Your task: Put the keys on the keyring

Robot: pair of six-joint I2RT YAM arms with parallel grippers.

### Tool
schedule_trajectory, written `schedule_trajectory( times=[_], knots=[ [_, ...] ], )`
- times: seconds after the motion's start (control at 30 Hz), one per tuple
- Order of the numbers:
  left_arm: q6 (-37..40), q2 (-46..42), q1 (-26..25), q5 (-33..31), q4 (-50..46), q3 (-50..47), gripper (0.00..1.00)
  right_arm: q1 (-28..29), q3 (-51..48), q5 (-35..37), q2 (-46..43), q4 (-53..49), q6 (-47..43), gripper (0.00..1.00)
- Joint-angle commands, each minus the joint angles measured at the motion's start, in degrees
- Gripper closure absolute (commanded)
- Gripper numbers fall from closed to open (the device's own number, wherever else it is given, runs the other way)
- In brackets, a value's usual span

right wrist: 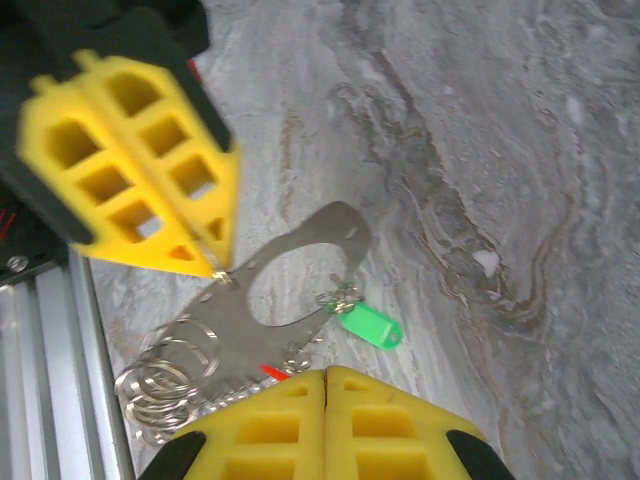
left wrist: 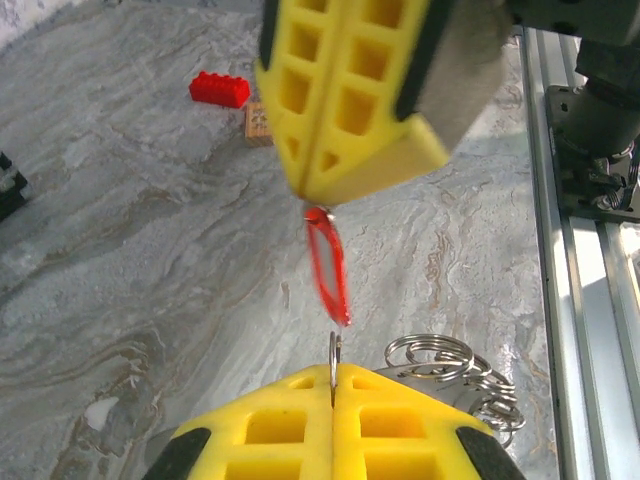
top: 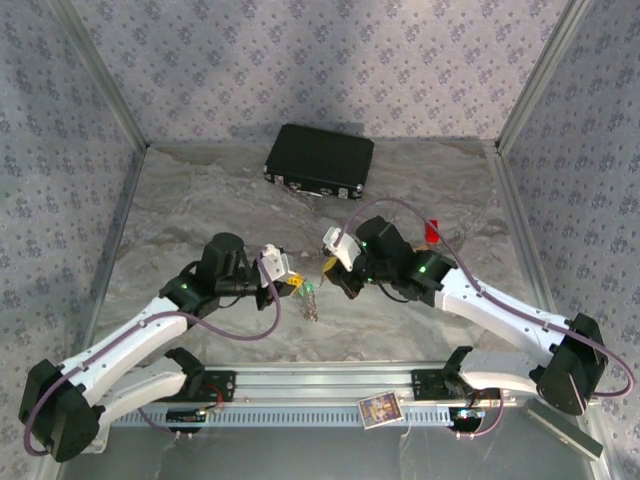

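My left gripper (left wrist: 333, 378) is shut on a thin metal ring at the edge of the keyring (right wrist: 300, 262), a flat pale metal loop with an oval opening and several small split rings (right wrist: 165, 385). The assembly (top: 312, 300) hangs above the table between both grippers. From the keyring's rim dangles the green-tagged key (right wrist: 370, 326). My right gripper (right wrist: 325, 375) is shut on the top end of the red-tagged key (left wrist: 327, 262), whose red tag hangs down towards the left fingertips. The key blades are hidden or too small to make out.
A black case (top: 320, 160) lies at the back centre. A red block (left wrist: 220, 88) and a small tan block (left wrist: 258, 122) sit on the marbled table beyond the grippers. The aluminium rail (top: 320, 385) runs along the near edge, and patterned walls close in three sides.
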Motion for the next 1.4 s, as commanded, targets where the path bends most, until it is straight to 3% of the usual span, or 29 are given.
schedule_trajectory(
  times=[0.0,0.87,1.37],
  knots=[
    [-2.2,0.8,-0.4,1.8,0.8,3.4,1.00,-0.3,0.8,-4.5,-0.8,-0.4,-3.5,1.00],
    [-3.0,3.2,-0.5,4.8,1.4,3.6,1.00,1.7,2.6,-8.9,3.8,4.8,-1.3,1.00],
    [-2.6,3.1,-0.5,5.8,1.2,3.7,1.00,2.2,3.2,0.0,4.9,5.0,-0.2,1.00]
  ],
)
